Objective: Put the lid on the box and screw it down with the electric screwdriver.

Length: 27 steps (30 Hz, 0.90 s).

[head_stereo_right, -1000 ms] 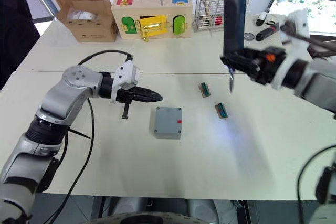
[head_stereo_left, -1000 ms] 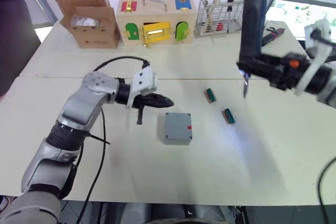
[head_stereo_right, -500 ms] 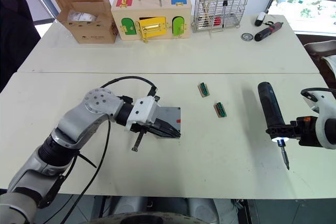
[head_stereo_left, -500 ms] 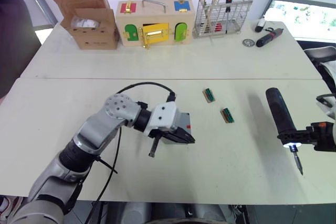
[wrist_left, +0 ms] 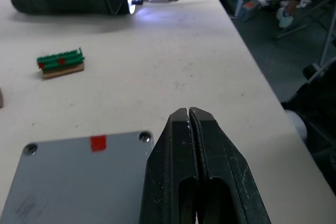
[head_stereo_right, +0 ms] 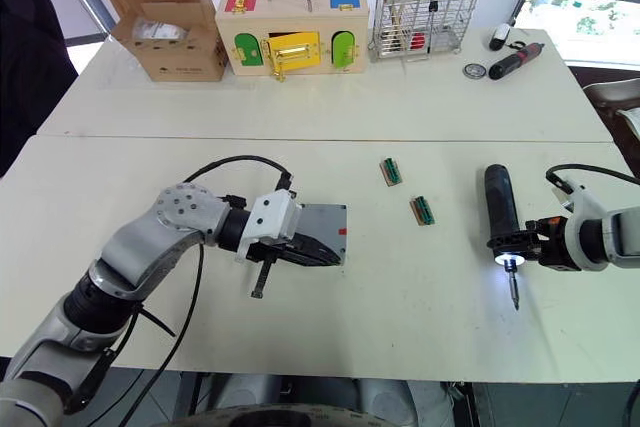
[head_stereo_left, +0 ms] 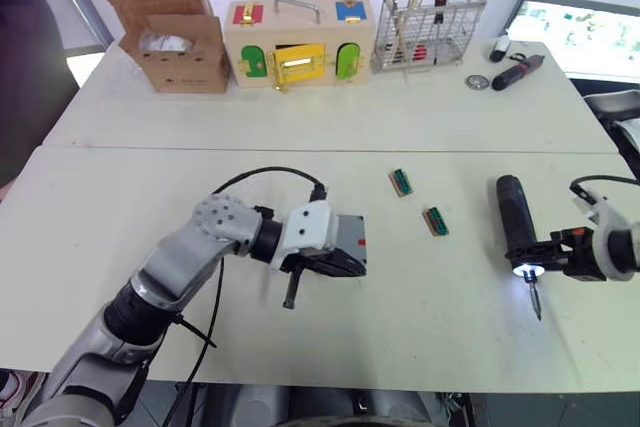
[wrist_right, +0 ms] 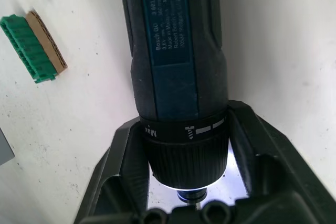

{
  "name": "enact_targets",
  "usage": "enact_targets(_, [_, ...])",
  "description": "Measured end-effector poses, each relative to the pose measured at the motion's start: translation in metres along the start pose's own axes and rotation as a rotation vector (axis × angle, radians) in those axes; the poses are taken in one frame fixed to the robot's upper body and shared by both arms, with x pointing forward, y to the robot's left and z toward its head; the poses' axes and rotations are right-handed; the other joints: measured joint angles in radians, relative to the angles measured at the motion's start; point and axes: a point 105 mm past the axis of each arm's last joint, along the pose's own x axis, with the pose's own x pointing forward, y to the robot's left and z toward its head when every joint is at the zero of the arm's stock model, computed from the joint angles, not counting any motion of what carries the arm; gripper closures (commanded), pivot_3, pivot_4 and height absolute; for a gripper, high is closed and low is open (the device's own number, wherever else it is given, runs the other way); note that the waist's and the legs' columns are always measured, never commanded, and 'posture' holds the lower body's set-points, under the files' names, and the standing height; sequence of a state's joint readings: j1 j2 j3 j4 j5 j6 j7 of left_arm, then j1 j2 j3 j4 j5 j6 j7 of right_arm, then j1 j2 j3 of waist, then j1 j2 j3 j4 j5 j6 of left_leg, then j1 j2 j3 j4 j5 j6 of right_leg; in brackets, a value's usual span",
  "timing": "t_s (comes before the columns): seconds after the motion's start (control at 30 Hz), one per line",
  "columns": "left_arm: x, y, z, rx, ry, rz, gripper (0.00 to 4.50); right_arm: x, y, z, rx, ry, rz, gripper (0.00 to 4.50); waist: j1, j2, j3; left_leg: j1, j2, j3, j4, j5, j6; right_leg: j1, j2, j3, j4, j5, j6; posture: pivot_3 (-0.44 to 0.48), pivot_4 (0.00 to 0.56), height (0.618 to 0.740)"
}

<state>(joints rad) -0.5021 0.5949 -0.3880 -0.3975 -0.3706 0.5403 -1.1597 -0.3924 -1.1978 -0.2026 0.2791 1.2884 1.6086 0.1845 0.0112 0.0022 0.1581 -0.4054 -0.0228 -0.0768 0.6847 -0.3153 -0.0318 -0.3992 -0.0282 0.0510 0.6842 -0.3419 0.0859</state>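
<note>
One grey box [head_stereo_left: 349, 235], lid [wrist_left: 68, 179] seated on top with two corner screws visible in the left wrist view and one red mark, lay on the worktop [head_stereo_left: 120, 207] toward the near edge, left of centre. Left gripper [head_stereo_left: 345, 265] was at the box, its two black fingers [wrist_left: 210, 182] pressed together with nothing between them, tips over the lid's edge on the side of the red mark; contact with the lid could not be confirmed. One electric screwdriver [head_stereo_right: 498, 209] lay toward the right edge of the worktop, bit pointing to the near edge, its work light lit and casting a glow on the surface. Right gripper [head_stereo_right: 540, 247] was clamped around the screwdriver's collar just behind the light, fingers [wrist_right: 121, 182] on either side of the barrel. Two green terminal blocks [head_stereo_left: 400, 181] [head_stereo_left: 434, 220] lay between the box and the screwdriver, apart from both. Along the far edge: one cardboard box [head_stereo_left: 170, 32] at the left corner, one wooden box [head_stereo_left: 298, 42] with coloured latches beside it, one wire basket [head_stereo_left: 430, 22] holding tools, then one small dark tool [head_stereo_left: 515, 74] and one small round part [head_stereo_left: 474, 82] near the right corner.
</note>
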Motion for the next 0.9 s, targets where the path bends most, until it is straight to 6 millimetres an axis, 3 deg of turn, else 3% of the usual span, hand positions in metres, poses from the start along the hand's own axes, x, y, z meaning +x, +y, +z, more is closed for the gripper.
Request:
enact_targets(0.13, [-0.011, 0.007, -0.009, -0.016, 0.043, 0.042, 4.50, 0.001, 0.004, 0.003, -0.014, -0.020, 0.007, 0.04, 0.000, 0.000, 0.000, 0.000, 0.000, 0.000, 0.000, 0.000, 0.000, 0.001, 0.000, 0.000, 0.000, 0.000, 0.000, 0.000, 0.150, 0.740])
enact_targets(0.4, [-0.035, 0.027, -0.030, -0.029, 0.138, 0.144, 4.50, -0.006, 0.010, 0.029, -0.048, -0.205, 0.006, 0.04, 0.001, 0.001, 0.000, 0.000, 0.000, 0.000, 0.000, 0.000, 0.000, 0.000, 0.000, 0.000, 0.001, 0.000, 0.000, 0.000, 0.150, 0.740])
enact_targets(0.47, [-0.050, 0.041, -0.033, -0.076, 0.137, 0.238, 4.50, -0.021, 0.024, 0.046, -0.152, -0.342, 0.009, 0.04, 0.000, 0.001, 0.000, 0.000, 0.000, 0.000, 0.000, 0.000, 0.000, 0.000, 0.000, 0.000, 0.001, 0.000, 0.000, 0.000, 0.150, 0.740])
enact_targets(0.57, [-0.077, 0.060, -0.037, -0.178, 0.097, 0.392, 4.50, -0.040, 0.065, 0.061, -0.322, -0.587, 0.104, 0.04, -0.004, 0.000, -0.001, 0.000, 0.001, -0.002, 0.000, 0.000, 0.000, 0.000, 0.001, -0.002, 0.001, 0.000, 0.000, 0.000, 0.150, 0.740])
enact_targets(0.63, [-0.091, 0.057, -0.041, -0.243, 0.072, 0.434, 4.50, -0.036, 0.090, 0.046, -0.426, -0.671, 0.172, 0.04, -0.005, -0.001, -0.001, -0.001, 0.001, -0.003, -0.002, 0.000, 0.000, -0.001, 0.001, -0.002, 0.000, 0.000, 0.000, 0.000, 0.150, 0.740])
enact_targets(0.73, [-0.103, 0.038, -0.058, -0.398, 0.049, 0.456, 4.50, -0.009, 0.116, 0.002, -0.466, -0.693, 0.300, 0.04, -0.006, 0.000, -0.001, -0.003, 0.001, -0.004, -0.002, 0.000, 0.000, -0.002, 0.000, -0.003, 0.001, 0.000, 0.000, 0.000, 0.150, 0.740])
enact_targets(0.9, [-0.123, 0.015, -0.078, -0.553, 0.044, 0.520, 4.50, 0.010, 0.128, -0.032, -0.474, -0.835, 0.268, 0.04, -0.002, 0.000, -0.001, 0.002, -0.001, -0.004, 0.000, 0.001, -0.003, 0.003, -0.002, -0.002, 0.001, 0.000, 0.001, 0.000, 0.150, 0.740])
